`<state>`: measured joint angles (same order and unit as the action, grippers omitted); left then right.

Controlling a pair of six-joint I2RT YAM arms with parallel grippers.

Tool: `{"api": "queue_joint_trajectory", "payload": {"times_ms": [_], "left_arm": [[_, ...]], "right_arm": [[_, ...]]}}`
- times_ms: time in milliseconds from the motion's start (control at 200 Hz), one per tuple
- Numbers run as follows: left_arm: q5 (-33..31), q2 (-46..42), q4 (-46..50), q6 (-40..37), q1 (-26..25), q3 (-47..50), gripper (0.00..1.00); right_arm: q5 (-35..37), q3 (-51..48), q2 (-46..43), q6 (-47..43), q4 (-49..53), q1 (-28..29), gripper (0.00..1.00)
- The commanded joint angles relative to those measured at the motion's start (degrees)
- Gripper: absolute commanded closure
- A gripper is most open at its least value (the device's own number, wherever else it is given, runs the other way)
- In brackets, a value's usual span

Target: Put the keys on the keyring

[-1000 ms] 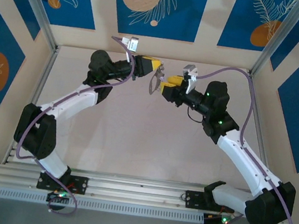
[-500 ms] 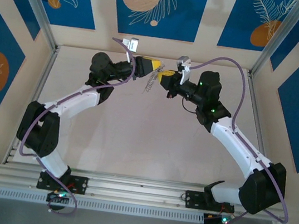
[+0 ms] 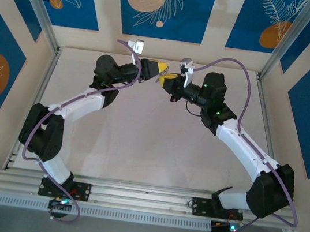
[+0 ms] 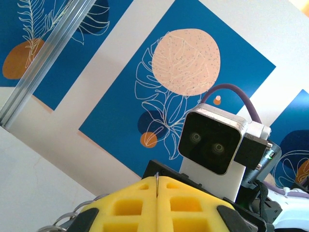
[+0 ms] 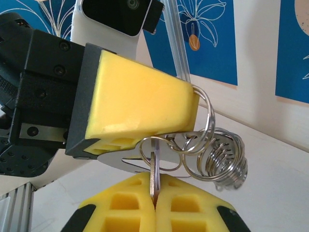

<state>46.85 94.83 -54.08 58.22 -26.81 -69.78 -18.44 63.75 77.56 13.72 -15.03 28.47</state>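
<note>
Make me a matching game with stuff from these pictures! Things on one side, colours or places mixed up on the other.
Things: 1 key; 2 keyring; 3 gripper pads; 4 wall posters.
Matches: A mostly blue; B yellow; C pinched in the jaws of the right gripper; D held in the jaws of the left gripper.
Pairs: 1-C, 2-D, 3-B, 4-A.
</note>
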Motion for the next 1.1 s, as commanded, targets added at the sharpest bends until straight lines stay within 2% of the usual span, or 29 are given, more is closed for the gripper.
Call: {"api": "queue_joint_trajectory", "payload": {"times_ms": [0,300,565,875,1095], "left_arm": [[-0.8,0.0,-4.7,0.7,-0.7,-0.6,1.0],[-2.6,0.6,-6.8,2.5,-1.1,-0.1,1.0],[-8.9,2.6,-13.9,7.3,-3.1,1.6,1.0],[-14.6,3.0,-17.0,7.6,-5.1,2.9,1.0],[-17.9,2.8,-17.4,6.9,-5.8,4.1,1.0]], "right_arm": [[-1.2,0.5,0.8,1.1,0.8,-0.3,1.0],[-0.8,0.2,1.3,4.9,-3.0,-1.0,1.0],[-0.9,-0.7,1.0,8.3,-6.3,-1.1,1.0],[-1.1,-0.7,1.3,9.5,-5.7,-1.3,1.0],[0.5,-3.8,-3.2,11.1,-5.3,-4.1,0.81]]}}
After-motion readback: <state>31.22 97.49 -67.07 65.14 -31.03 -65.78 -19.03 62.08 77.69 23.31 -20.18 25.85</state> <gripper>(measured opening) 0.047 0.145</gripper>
